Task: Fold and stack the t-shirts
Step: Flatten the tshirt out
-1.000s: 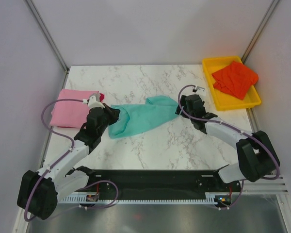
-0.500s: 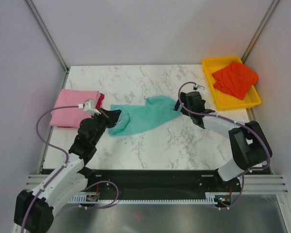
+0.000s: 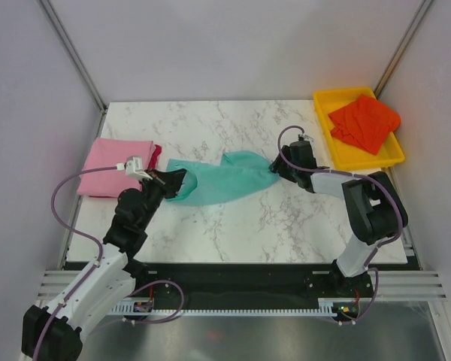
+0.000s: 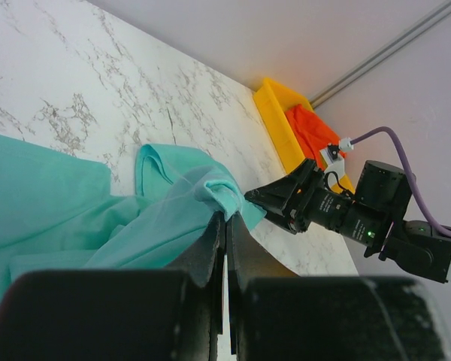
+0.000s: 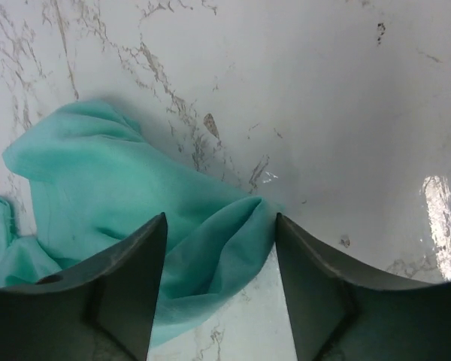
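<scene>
**Fold-and-stack task at roughly its midpoint: third shirt in hand**

The teal t-shirt (image 3: 222,177) lies rumpled and stretched across the middle of the marble table (image 3: 233,222), between the two arms. The left gripper (image 4: 225,219) is closed tight on a bunched fold at the shirt's left end; the left wrist view shows cloth pinched at its fingertips. The right gripper (image 5: 219,226) stands at the shirt's right end with its jaws apart. A corner of teal cloth lies between them on the table, and nothing is pinched.

At the left edge of the table, the pink t-shirt (image 3: 116,167) lies as a flat, tidy rectangle. A sliver of the crimson t-shirt (image 3: 157,153) shows at its right side. Whether the crimson one sits under the pink cannot be told for certain, but the two appear to be folded and stacked already.

The orange-red t-shirt (image 3: 364,122) lies crumpled in the yellow tray (image 3: 358,160) at the far right corner, well apart from both grippers.

By this reading, two shirts are done. The teal shirt has yet to be flattened, folded and carried to the pile, and the orange-red one has not been started.
</scene>
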Action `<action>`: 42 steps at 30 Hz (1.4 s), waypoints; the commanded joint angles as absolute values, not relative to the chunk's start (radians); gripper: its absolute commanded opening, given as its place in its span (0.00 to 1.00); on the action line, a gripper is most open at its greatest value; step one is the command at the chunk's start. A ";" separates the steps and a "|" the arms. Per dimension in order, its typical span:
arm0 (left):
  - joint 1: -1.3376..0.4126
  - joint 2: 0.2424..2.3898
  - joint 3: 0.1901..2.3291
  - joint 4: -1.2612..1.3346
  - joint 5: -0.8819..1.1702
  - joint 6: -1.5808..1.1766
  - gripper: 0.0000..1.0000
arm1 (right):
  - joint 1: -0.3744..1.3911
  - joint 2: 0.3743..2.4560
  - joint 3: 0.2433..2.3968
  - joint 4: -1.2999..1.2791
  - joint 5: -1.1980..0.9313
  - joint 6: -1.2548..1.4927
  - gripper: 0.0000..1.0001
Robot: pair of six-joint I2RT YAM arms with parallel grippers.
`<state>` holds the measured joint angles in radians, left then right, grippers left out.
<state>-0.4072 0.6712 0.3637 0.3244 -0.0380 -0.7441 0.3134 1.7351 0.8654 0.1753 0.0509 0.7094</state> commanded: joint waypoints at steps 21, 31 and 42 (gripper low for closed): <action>-0.442 0.379 0.511 0.250 0.138 -0.753 0.02 | 0.360 0.803 0.813 -0.069 0.368 0.664 0.00; -0.440 0.397 0.604 0.152 0.080 -0.808 0.02 | 0.362 0.692 0.999 -0.230 0.382 0.565 0.00; -0.425 0.405 0.679 0.037 0.032 -0.779 0.02 | 0.362 0.752 1.009 -0.236 0.348 0.569 0.00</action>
